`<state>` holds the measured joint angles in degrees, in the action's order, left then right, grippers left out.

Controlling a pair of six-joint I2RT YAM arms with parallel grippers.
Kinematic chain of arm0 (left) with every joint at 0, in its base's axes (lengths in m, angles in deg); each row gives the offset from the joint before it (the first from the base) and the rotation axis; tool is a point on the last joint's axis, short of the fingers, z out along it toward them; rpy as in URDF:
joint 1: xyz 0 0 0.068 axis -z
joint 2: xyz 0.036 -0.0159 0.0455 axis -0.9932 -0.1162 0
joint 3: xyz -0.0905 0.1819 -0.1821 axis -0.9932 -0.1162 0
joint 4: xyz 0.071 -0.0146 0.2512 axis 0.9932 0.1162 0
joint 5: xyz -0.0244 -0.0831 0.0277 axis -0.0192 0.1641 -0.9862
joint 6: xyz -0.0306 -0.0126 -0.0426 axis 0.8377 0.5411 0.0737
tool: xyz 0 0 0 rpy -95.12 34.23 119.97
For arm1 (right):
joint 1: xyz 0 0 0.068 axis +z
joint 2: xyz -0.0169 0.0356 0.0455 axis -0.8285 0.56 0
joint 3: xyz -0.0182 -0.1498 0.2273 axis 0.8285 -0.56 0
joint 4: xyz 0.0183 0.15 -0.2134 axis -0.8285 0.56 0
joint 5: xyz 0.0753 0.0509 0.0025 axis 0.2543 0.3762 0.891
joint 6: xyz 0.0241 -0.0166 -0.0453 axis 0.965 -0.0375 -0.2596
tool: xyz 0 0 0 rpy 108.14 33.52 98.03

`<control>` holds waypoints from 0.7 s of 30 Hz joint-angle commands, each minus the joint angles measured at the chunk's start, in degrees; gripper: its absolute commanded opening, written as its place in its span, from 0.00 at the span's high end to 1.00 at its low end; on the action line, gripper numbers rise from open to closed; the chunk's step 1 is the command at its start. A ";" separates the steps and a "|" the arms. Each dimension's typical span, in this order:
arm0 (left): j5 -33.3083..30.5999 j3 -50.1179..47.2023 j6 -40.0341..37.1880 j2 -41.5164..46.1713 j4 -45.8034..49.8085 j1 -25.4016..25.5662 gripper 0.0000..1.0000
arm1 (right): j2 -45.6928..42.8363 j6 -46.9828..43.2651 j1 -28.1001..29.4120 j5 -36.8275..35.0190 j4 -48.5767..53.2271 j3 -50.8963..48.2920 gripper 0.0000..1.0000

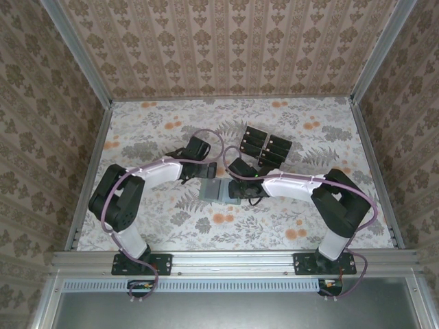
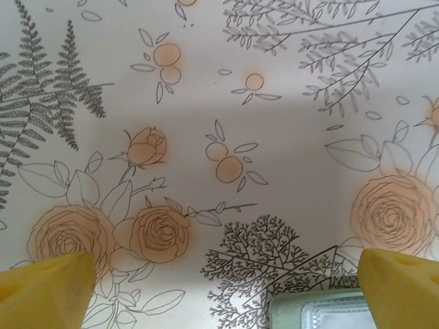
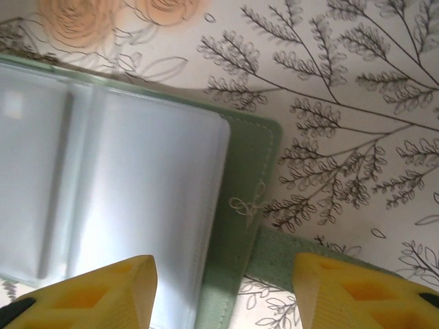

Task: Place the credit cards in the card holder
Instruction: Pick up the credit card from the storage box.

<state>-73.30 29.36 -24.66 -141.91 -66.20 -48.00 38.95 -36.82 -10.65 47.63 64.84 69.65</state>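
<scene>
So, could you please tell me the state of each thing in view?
card holder: lying open, visible sleeves empty.
credit cards: outside the holder, grouped farther back.
left claw: open, holding nothing.
right claw: open above the holder, holding nothing.

Wide left jaws, half-parted right jaws.

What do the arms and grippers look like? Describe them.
The left arm and right arm have white links between black joints and stand on black base plates. A purple cable loops along each. The left gripper and right gripper have blocky yellow fingers; the right ones show moulded hollows.
</scene>
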 commanded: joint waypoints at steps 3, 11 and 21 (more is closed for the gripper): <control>-1.05 -2.24 1.42 5.12 2.05 0.03 0.00 | -4.74 -2.95 -0.34 3.84 0.58 2.89 0.43; 1.18 -4.33 4.09 16.93 3.85 -1.48 0.00 | -11.67 -15.27 -6.41 3.07 8.75 11.63 0.43; 3.20 -9.56 7.48 28.16 7.54 -2.20 0.00 | -3.86 -37.61 -15.06 -3.38 22.42 20.36 0.47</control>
<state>-71.31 21.19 -19.45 -115.57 -61.89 -49.72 32.74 -65.06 -25.82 48.37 79.24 88.18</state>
